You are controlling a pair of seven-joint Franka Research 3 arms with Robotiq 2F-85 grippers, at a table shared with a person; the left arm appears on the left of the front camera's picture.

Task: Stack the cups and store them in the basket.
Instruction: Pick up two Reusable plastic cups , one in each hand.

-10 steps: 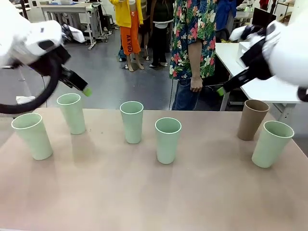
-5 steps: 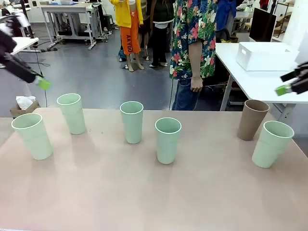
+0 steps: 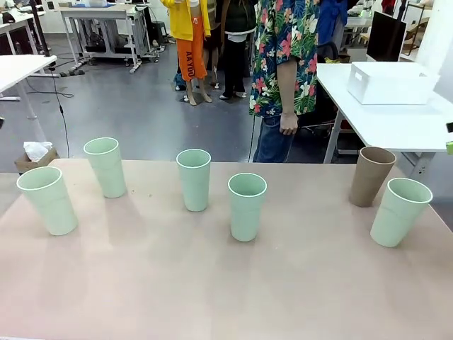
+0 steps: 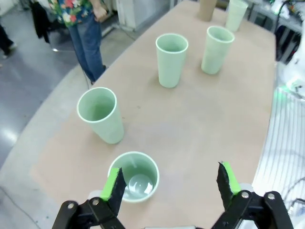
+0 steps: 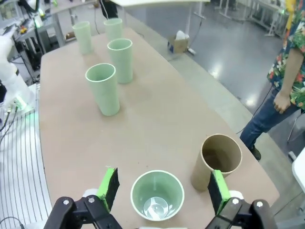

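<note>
Since all six cups stand upright and apart on the table [image 3: 212,283], none inside another, I judge that the stacking has not begun and the storing is all left to do.

From the front, the brown cup [image 3: 371,176] stands near the table's right end. The nearest green cup [image 3: 399,211] is just beside it, towards the camera. The second green cup [image 3: 247,207], third green cup [image 3: 194,179] and fourth green cup [image 3: 105,166] run leftward away from it, and the last green cup [image 3: 47,200] is the farthest from it. The basket [image 3: 393,85] sits on a white side table behind the brown cup, well apart from it, so every cup has yet to reach it.

From the left wrist, the left claw [image 4: 171,183] is spread wide and grips nothing. It hangs above the last green cup [image 4: 133,175], at the far end of the row from the brown cup [image 4: 206,8].

From the right wrist, the right claw [image 5: 162,188] is also spread wide and grips nothing. It hangs above the nearest green cup [image 5: 157,194], right beside the brown cup [image 5: 217,161].
</note>
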